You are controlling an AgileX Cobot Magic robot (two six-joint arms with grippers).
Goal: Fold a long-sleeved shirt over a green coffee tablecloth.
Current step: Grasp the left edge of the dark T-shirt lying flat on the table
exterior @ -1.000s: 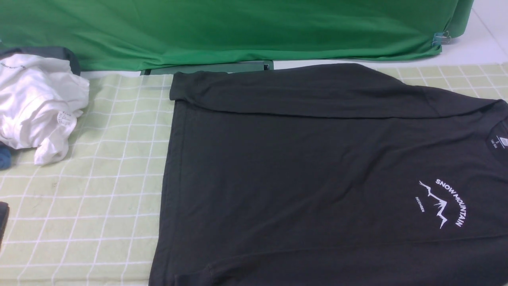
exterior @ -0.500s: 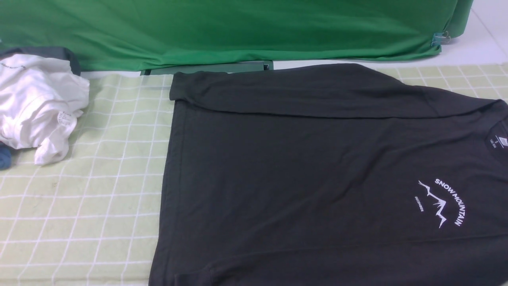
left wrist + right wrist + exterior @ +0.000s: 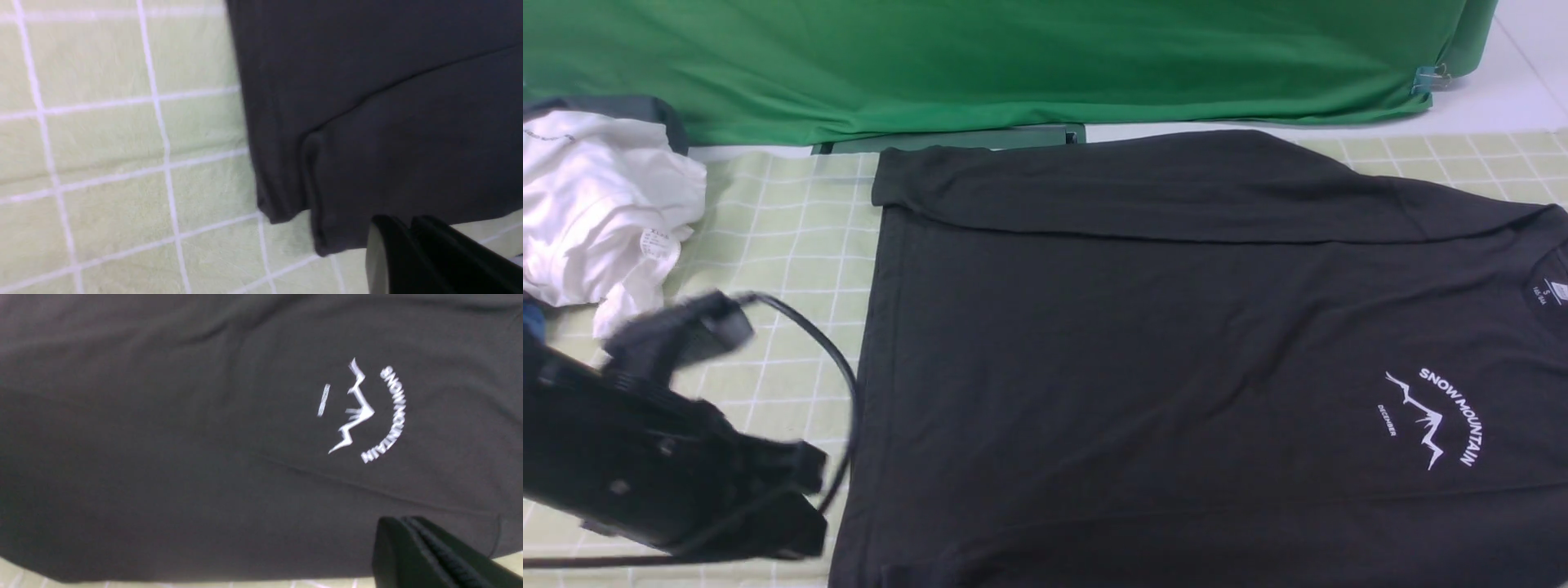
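Deep-green fabric (image 3: 1013, 65) hangs across the back of the surface, and the green coffee tablecloth (image 3: 768, 245) with its white grid covers the surface in front of it. Half a second ago the near-left squares lay bare. Now my left arm (image 3: 645, 465) has come in over them, a blurred black bulk low on the left of the front view. A black cable (image 3: 837, 367) loops from it toward the hem of the long-sleeved shirt (image 3: 1176, 343). The shirt itself lies where it lay before.

At far left a crumpled white garment (image 3: 596, 212) sits on the cloth with a dark grey cloth (image 3: 637, 104) behind it, and my arm hides its near edge. The black shirt is spread flat from the middle out to the right edge of the cloth. One sleeve (image 3: 1135, 196) is folded across its far side, and the white mountain print (image 3: 1433, 416) and neck label (image 3: 1543, 294) are at the right. A small clip (image 3: 1429, 79) pinches the backdrop's right corner.

My left hand (image 3: 400, 224) hovers above the shirt's near-left corner, where a cuff (image 3: 327, 228) lies on the hem. Its fingers are pressed close together with nothing between them. My right hand (image 3: 402, 524) is out of the front view. In its wrist view it hangs over the shirt's near edge beside the print, clenched, with no cloth seen in its grip.
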